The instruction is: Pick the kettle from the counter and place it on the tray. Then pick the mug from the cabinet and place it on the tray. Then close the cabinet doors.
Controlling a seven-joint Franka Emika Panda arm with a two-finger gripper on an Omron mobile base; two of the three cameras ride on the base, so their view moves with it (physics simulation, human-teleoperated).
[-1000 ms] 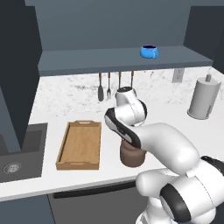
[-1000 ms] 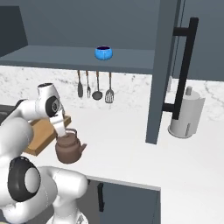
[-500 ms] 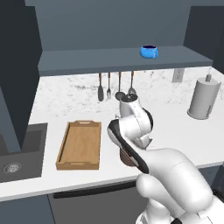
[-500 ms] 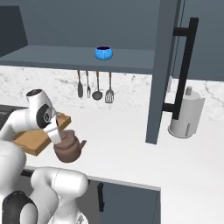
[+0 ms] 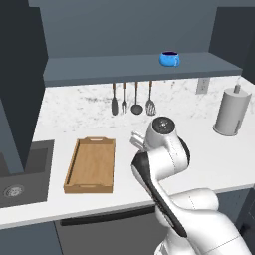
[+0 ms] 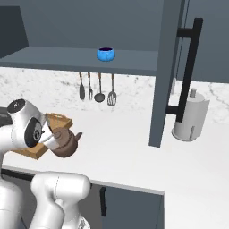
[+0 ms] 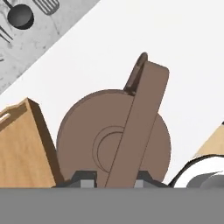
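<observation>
Kettle [image 6: 66, 143] – squat brown pot, appears lifted just off the counter [image 6: 134, 147] near its front edge, hanging beside the tray's near corner; not over the tray yet. In the hand view the kettle [image 7: 114, 142] sits right under the camera, arched handle running up between the two finger tips. Gripper [image 7: 114, 178] is clamped on that handle, jaws nearly together around the thin strap.

Handling, as a judgement: rigid, probably fairly heavy for its size, smooth glazed-looking surface. The handle is the only sensible grip – body too round and wide for the jaws. Held by a thin arch it can swing or tilt, spout dipping, so a slow carry is safer. The lid knob may be loose; cannot tell.

Tray [image 5: 91, 164] – wooden, shallow, raised rim, lying on the counter between the sink [image 5: 22, 174] and the arm, long side running front to back. Nothing in it. Room for both kettle and mug.

Cabinet [image 5: 139, 64] – open, two doors [image 6: 167, 71] standing out over the counter, one at the left and one at the right. On its shelf sits only the blue mug [image 5: 170, 58], toward the right end, upright, handle to the side. Small and light by the look of it, hard and chippable.

Utensils [image 5: 132, 99] hang on the back wall; grey paper-towel holder [image 5: 231, 112] stands at the counter's far right.
</observation>
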